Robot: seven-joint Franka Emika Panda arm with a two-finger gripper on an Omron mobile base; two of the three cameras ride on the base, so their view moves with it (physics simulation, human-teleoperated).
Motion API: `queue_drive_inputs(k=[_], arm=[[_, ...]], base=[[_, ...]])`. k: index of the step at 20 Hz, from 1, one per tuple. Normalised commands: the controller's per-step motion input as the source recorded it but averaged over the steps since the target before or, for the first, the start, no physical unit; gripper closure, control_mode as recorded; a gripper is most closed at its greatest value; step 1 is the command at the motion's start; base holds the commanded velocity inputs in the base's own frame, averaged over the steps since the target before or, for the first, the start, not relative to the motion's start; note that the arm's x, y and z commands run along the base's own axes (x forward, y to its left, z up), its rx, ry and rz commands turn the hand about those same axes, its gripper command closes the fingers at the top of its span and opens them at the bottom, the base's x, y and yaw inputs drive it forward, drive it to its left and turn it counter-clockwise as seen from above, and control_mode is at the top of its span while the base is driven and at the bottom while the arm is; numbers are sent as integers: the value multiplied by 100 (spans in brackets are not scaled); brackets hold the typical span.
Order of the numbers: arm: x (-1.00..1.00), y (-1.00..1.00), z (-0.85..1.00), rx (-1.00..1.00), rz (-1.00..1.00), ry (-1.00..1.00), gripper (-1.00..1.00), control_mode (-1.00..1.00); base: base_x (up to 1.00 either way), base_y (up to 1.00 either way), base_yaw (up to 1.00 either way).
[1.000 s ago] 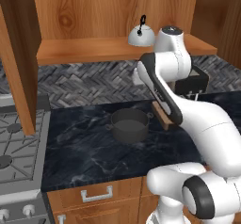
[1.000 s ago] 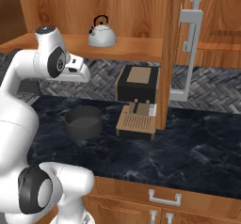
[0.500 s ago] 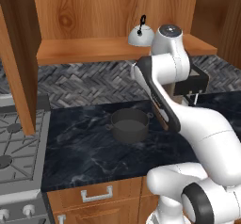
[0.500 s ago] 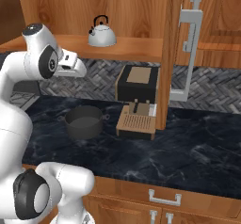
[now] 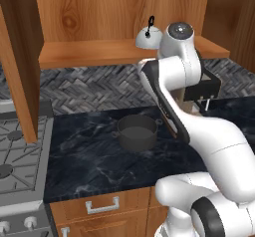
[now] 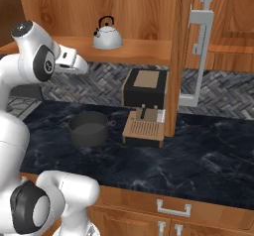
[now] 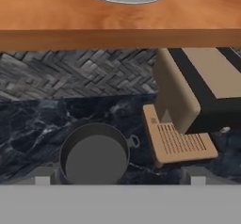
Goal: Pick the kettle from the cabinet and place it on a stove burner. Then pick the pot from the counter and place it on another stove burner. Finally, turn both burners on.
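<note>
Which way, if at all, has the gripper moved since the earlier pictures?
Yes. In the right base view the gripper has risen from backsplash level toward the cabinet shelf holding the kettle.

You get even, soft, rendered light with no clear source. The counter (image 6: 208, 155) is glossy, yet it gives only a faint sheen among its pale veins. Shadows are weak: a dim patch under the pot (image 5: 137, 131) and a darker band beneath the cabinet (image 7: 117, 39) shelf edge. All three pictures are slightly soft and low in detail, with no obvious bending at the edges.
</note>
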Motion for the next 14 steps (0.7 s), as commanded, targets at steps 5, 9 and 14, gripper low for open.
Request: queue_drive_inputs(k=[5,9,14], arm=[[0,2,26,0,-5,-12,-100,-100],[0,2,25,0,-4,-15,-100,-100],[0,2,25,-1,-2,-19,-100,-100]], base=[[0,0,0],[0,0,0],[0,0,0]])
